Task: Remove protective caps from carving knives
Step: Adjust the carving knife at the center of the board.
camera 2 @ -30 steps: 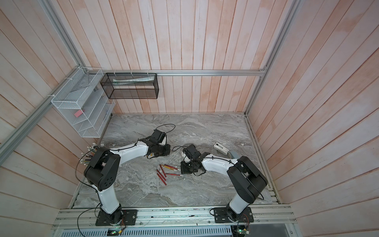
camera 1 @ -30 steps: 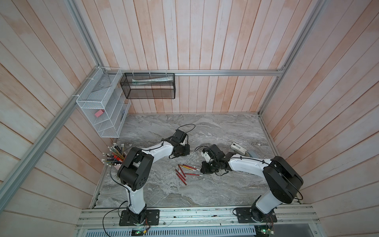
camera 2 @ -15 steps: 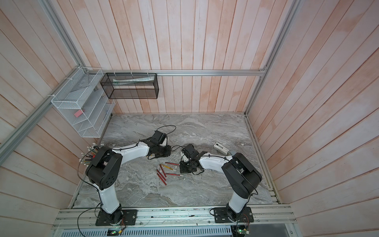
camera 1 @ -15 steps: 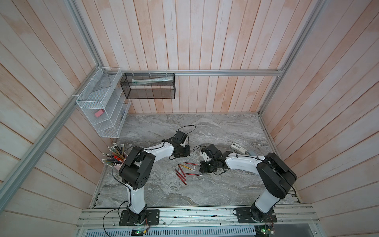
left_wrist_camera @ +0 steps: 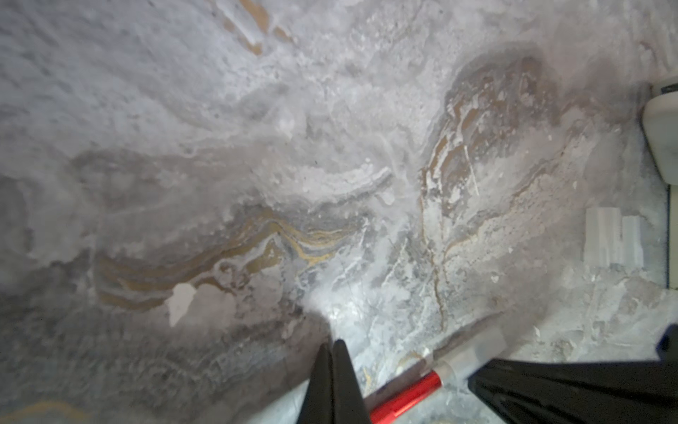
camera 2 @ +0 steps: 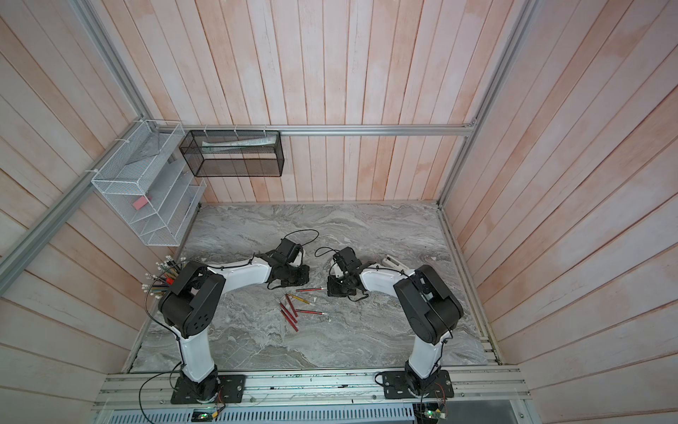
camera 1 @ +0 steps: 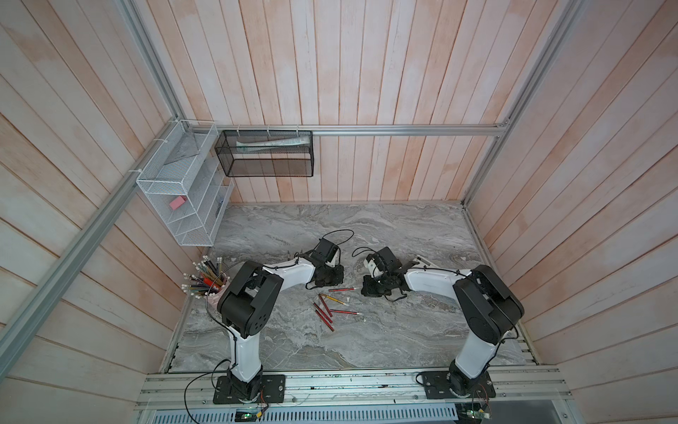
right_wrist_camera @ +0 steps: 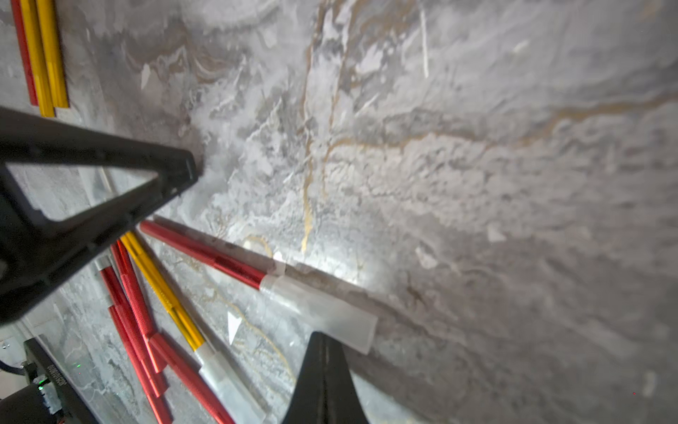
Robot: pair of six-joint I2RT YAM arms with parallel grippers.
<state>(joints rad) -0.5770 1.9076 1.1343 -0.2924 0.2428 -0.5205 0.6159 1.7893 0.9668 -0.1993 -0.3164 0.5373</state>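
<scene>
Several carving knives lie mid-table in both top views: a red one (camera 1: 343, 289) between my grippers, a yellow one (camera 1: 334, 299), and a red bundle (camera 1: 323, 312). That lone red knife (right_wrist_camera: 205, 253) wears a whitish protective cap (right_wrist_camera: 323, 312); my right gripper (right_wrist_camera: 323, 337) is shut and empty with its tip right beside the cap. My left gripper (left_wrist_camera: 332, 345) is shut and empty next to the same knife's handle (left_wrist_camera: 403, 396). A yellow knife (right_wrist_camera: 165, 290) also carries a cap (right_wrist_camera: 227, 378). In a top view the left gripper (camera 1: 332, 281) and right gripper (camera 1: 368, 290) face each other.
A cup of pencils (camera 1: 205, 282) stands at the table's left edge. A white wire rack (camera 1: 183, 198) and a black mesh basket (camera 1: 264, 158) hang on the walls. A white object (camera 1: 422, 261) lies behind the right arm. Small whitish pieces (left_wrist_camera: 612, 242) lie on the marble.
The right arm's elbow has swung left and toward the back, bringing its wrist a little closer to the lone red knife. Both grippers stay shut.
</scene>
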